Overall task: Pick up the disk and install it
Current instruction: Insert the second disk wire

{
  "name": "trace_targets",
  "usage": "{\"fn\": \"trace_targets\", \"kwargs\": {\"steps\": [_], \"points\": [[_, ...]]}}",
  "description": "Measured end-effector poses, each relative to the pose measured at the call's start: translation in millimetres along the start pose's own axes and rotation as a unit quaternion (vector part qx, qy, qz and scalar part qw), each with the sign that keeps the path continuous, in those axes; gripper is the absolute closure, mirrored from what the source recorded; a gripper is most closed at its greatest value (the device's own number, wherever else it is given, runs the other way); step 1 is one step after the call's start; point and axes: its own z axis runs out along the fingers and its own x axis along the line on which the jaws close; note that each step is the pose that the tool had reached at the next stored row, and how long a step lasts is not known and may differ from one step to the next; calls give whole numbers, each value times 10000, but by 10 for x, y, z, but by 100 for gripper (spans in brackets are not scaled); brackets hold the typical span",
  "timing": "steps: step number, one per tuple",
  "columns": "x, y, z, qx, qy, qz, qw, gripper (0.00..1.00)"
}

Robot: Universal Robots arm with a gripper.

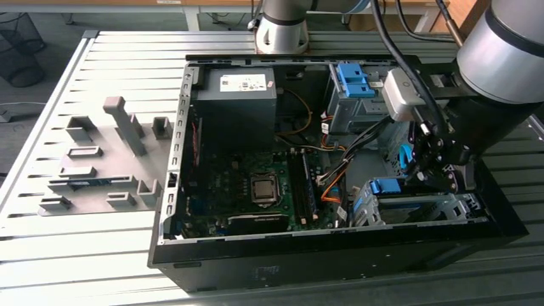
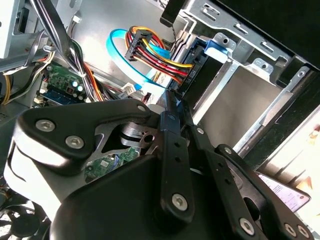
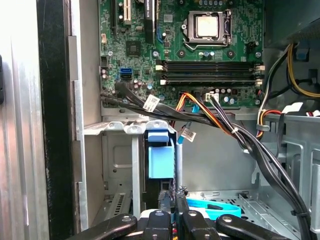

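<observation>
The disk (image 1: 388, 187) stands on edge in the metal drive cage (image 1: 442, 207) at the front corner of the open computer case, on the exterior view's right, its blue tab up. In the first wrist view its blue tab (image 3: 161, 155) fills the cage slot. The second wrist view shows its dark body (image 2: 200, 70) with a blue rail, next to a plug of coloured wires. My gripper (image 1: 422, 182) reaches down into the case right at the disk. Its fingers (image 3: 173, 200) are shut together, and their tips (image 2: 174, 102) meet at the disk's near end.
A grey power supply (image 1: 236, 95) and a bare blue bracket (image 1: 355, 80) sit at the case's back. The motherboard (image 1: 255, 185) lies in the middle. Bundled cables (image 3: 220, 120) cross just beyond the cage. A grey fixture (image 1: 102, 159) stands on the slatted table at the exterior view's left.
</observation>
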Motion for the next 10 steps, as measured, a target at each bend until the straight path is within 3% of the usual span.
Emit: {"fn": "trace_targets", "kwargs": {"steps": [10], "points": [[17, -3, 17, 0, -1, 6, 10000, 84]]}}
